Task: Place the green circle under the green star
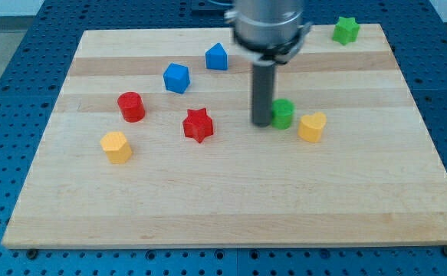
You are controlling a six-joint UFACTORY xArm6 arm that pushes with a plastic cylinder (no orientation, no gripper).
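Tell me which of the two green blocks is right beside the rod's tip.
The green circle, touching my tip on the tip's right in the view. The green star sits far off at the board's top right corner.

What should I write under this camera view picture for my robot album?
My tip touches the green circle's left side; the green star waits at the top right.

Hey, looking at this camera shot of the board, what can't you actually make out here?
- Camera view: whether my tip touches the green circle; they sit flush at the view's left of the circle, and the rod covers that edge.
- Camera view: the arm above the rod's mount, cut off by the view's top and blurred.
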